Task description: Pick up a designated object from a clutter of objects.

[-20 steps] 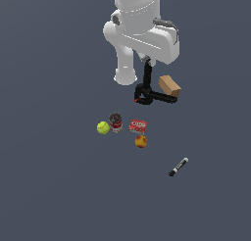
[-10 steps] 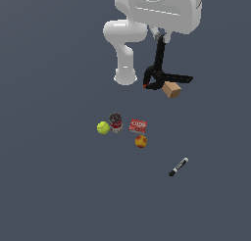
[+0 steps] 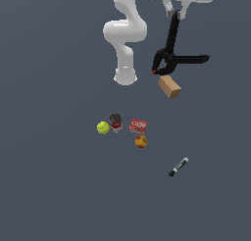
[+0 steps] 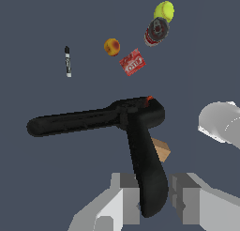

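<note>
gripper (image 4: 152, 199) clenched on one clamp (image 3: 172, 51) handle | clamp hung aloft, at 12 o'clock from box (image 3: 169, 85) | ball (image 3: 103, 128), can (image 3: 115, 122), packet (image 3: 138, 126), fruit (image 3: 140, 141) clustered on floor | marker (image 3: 178, 167) at 4 o'clock of them

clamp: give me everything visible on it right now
The clamp is black, matte, plastic-looking, with two long handles splayed wide apart and a short pincer end bearing a small red-orange tip. The gripper is shut on the end of one handle, and nothing else appears to touch the clamp. In the exterior view it hangs from that handle, the other handle sticking out toward that view's right and the pincer end pointing to its left. It seems lifted off the surface, just above the box.
</note>
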Robot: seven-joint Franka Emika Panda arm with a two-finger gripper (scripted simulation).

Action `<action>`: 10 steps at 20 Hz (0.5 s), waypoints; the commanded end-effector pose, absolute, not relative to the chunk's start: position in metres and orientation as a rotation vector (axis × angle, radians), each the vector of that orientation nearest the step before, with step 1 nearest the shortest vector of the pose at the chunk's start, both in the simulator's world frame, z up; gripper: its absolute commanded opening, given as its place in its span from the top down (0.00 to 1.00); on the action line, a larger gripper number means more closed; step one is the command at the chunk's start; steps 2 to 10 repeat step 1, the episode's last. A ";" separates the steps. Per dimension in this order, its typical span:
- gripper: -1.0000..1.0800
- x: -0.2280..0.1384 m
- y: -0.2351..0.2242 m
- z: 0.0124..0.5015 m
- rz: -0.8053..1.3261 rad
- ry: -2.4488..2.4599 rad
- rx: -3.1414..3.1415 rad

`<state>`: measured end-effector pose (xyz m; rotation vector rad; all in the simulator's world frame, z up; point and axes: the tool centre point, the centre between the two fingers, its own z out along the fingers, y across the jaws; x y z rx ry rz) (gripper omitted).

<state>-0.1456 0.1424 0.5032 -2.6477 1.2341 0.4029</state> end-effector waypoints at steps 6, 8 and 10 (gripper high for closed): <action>1.00 -0.147 0.144 0.507 0.401 1.235 -2.646; 1.00 -0.147 0.144 0.507 0.401 1.235 -2.646; 1.00 -0.147 0.144 0.507 0.401 1.235 -2.646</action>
